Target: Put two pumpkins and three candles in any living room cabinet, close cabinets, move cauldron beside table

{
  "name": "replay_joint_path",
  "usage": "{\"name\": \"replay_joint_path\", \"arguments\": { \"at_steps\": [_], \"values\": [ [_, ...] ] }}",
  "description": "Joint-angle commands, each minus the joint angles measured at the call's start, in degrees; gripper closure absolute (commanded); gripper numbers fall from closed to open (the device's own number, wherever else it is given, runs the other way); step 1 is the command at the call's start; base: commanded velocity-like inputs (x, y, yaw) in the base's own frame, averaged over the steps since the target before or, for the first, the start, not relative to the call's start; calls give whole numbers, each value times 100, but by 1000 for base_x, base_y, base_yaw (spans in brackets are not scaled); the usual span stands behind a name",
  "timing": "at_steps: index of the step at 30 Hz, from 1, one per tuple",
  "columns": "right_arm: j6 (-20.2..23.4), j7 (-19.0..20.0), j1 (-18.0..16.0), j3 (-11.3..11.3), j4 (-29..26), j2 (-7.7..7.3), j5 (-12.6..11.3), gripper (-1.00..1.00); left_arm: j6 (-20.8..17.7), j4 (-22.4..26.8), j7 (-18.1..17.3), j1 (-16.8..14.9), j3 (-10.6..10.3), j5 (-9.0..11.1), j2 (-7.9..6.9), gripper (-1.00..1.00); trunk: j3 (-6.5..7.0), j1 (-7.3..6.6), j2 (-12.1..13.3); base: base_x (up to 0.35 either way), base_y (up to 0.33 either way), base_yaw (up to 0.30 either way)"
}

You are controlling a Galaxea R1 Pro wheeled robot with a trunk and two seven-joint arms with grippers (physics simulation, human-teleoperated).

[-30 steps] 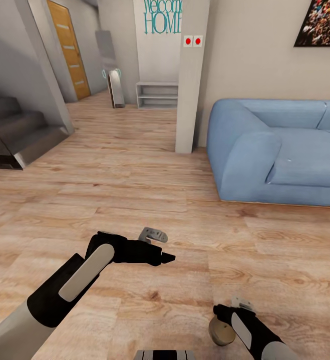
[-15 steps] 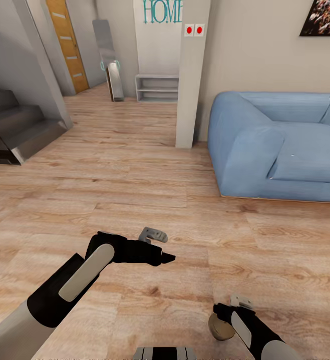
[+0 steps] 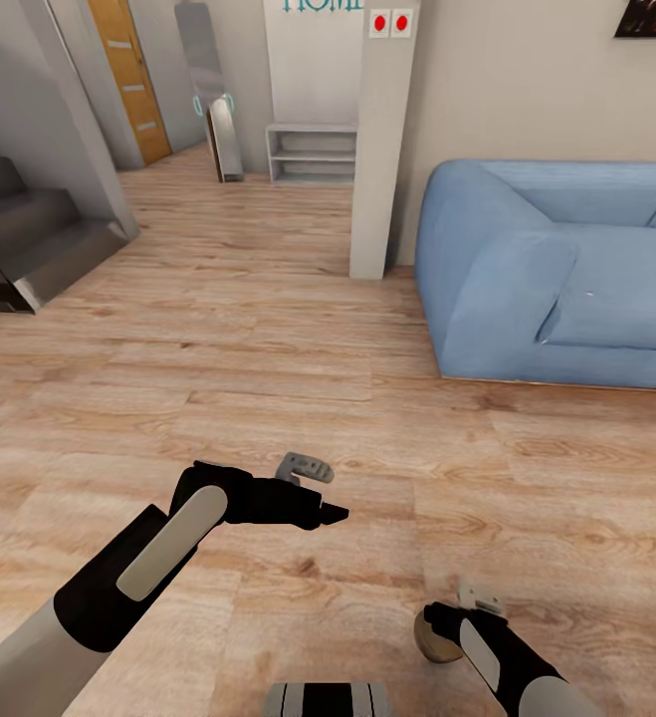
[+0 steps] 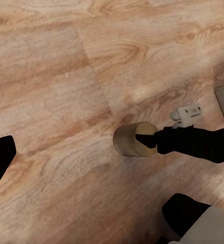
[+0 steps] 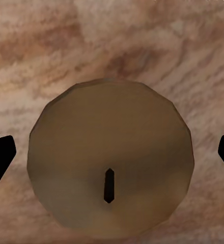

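- Right gripper (image 3: 437, 633) sat at 5 o'clock in the head view, open over a candle (image 5: 111, 172); wick faced its camera
- Left gripper (image 3: 329, 514) hung over the floor (image 3: 268, 329), near centre; its opening could not be told
- Sofa (image 3: 556, 269) stood at 2 o'clock

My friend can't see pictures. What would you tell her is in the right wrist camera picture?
A stubby beige candle seen end-on, its small dark wick facing the camera, sits between the right gripper's two black fingertips. Behind it is light wooden plank floor.
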State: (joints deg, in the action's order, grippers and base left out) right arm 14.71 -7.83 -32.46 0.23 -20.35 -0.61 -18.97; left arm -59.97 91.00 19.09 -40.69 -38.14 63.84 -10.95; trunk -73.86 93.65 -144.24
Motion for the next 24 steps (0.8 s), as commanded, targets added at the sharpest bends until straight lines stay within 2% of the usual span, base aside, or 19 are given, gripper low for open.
{"name": "replay_joint_path", "arguments": {
  "at_steps": [1, 6, 14, 18, 24],
  "values": [
    [32, -26, -1, 3, -16, 0, -35, -100, -3, 5, 60, -6, -9, 59, -4, -100, -4, -1, -2, 0, 0, 0],
    [32, -26, -61, 3, -1, 7, -37, -100, -3, 5, 60, -6, -9, 59, -4, -100, -4, -1, -2, 0, 0, 0],
    [32, -26, -75, 3, -4, 8, -35, -100, -3, 5, 59, -1, -11, 59, 1, -100, -182, 20, -12, 0, 0, 0],
    [32, -26, -76, 3, -4, 8, -32, -100, -3, 5, 60, -5, -12, 59, -1, -100, -182, 20, -12, 0, 0, 0],
    [32, -26, -82, 3, -10, 12, -35, -100, -3, 5, 58, -3, -11, 59, 0, -100, -292, 32, -19, 0, 0, 0]
  ]
}}
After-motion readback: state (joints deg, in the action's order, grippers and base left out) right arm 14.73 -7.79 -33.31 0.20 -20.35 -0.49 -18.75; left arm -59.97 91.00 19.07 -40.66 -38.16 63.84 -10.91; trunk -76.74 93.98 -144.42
